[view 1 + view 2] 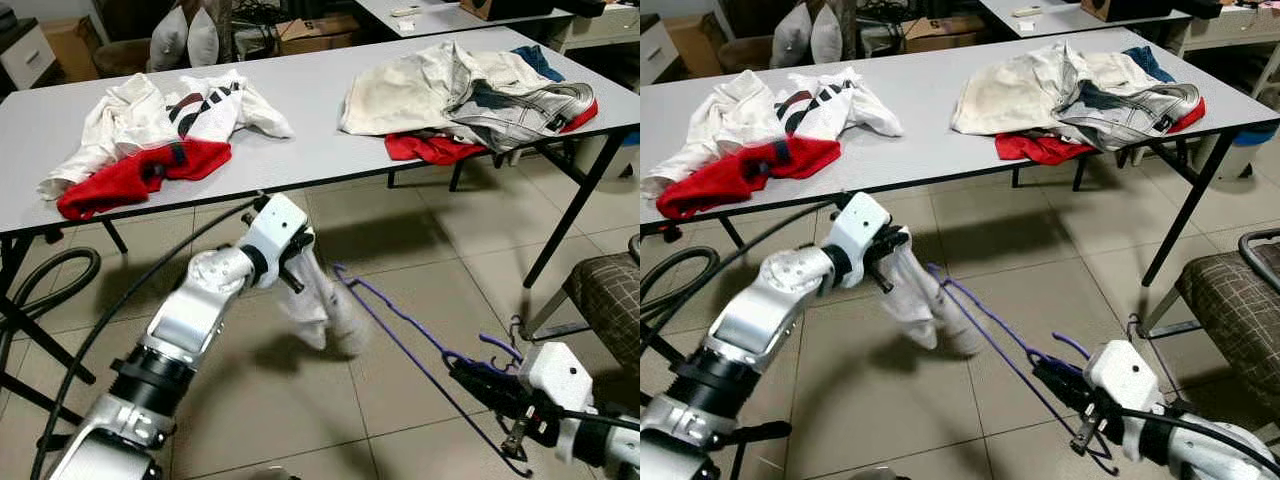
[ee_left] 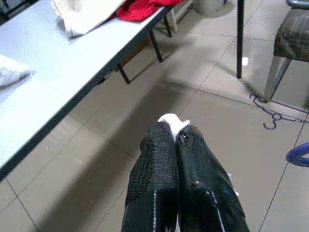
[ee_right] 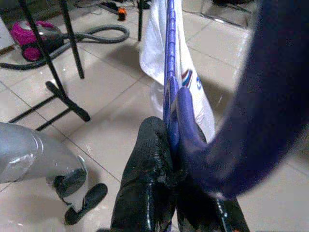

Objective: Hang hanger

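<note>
My left gripper (image 1: 298, 262) is held out below the table's front edge, shut on a white garment (image 1: 322, 308) that hangs down from it. In the left wrist view the fingers (image 2: 159, 164) are pressed together with a bit of white cloth (image 2: 173, 122) sticking out at the tips. Low on the right, my right gripper (image 1: 478, 380) is shut on the hook end of a blue wire hanger (image 1: 400, 318). The hanger reaches up and left until its far end is close to the hanging garment. The right wrist view looks along the hanger (image 3: 170, 58) to the white garment (image 3: 153, 43).
A grey table (image 1: 320, 110) carries two clothes piles, red and white on the left (image 1: 150, 140) and beige and red on the right (image 1: 470, 95). A checked chair (image 1: 610, 290) stands right, with a second hanger (image 2: 270, 116) on the floor beside it. A black hose (image 1: 50, 285) lies left.
</note>
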